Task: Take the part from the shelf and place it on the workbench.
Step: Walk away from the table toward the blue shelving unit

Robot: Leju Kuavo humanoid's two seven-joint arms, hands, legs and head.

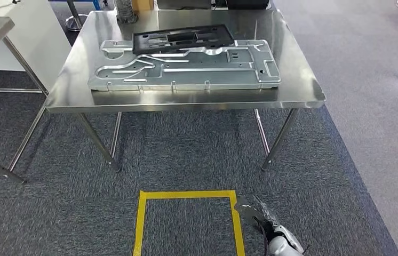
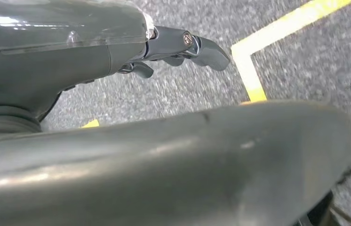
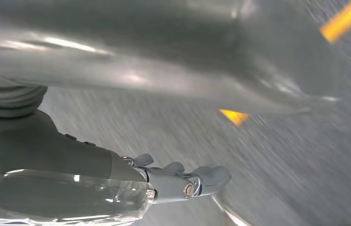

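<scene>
Down by the floor I see the right robot hand hanging beside the yellow tape square on the carpet, fingers loosely extended and holding nothing. My left robot hand also hangs above the carpet, its fingers a little curled and empty. Well apart from both, the silver metal part lies flat on the table, with a black frame resting on its far edge.
</scene>
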